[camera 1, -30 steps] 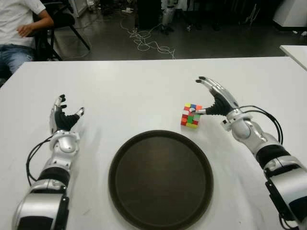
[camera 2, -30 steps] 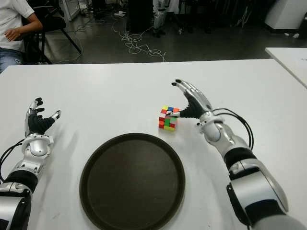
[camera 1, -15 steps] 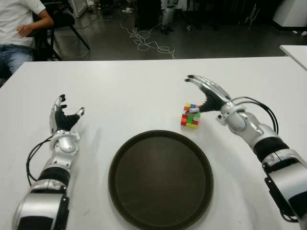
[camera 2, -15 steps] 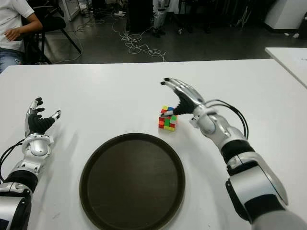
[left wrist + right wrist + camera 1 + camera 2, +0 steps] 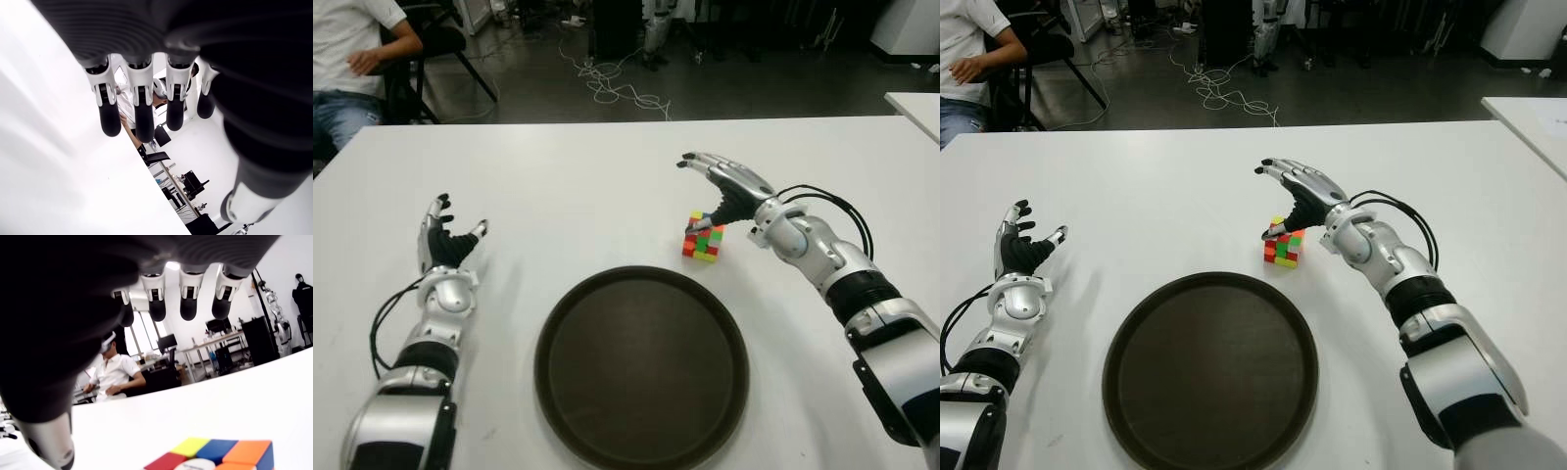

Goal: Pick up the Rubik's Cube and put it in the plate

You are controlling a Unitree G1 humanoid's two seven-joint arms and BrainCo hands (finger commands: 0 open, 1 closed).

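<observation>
My right hand (image 5: pixel 717 191) has swung over the multicoloured Rubik's Cube (image 5: pixel 703 238), fingers spread and gripping nothing yet, the cube on the white desk (image 5: pixel 607 186) just beyond the dark round plate (image 5: pixel 641 367).

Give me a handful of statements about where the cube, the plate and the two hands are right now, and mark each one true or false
1. The Rubik's Cube is lying in the plate. False: it sits on the white table, just beyond the plate's far right rim.
2. The right hand is open above the cube. True.
3. The plate holds nothing. True.
4. The left hand is grasping the cube. False: it shows open at the table's left side, far from the cube.
5. The right hand has lifted the cube clear of the table. False: the cube is on the table, fingers spread over it.
</observation>
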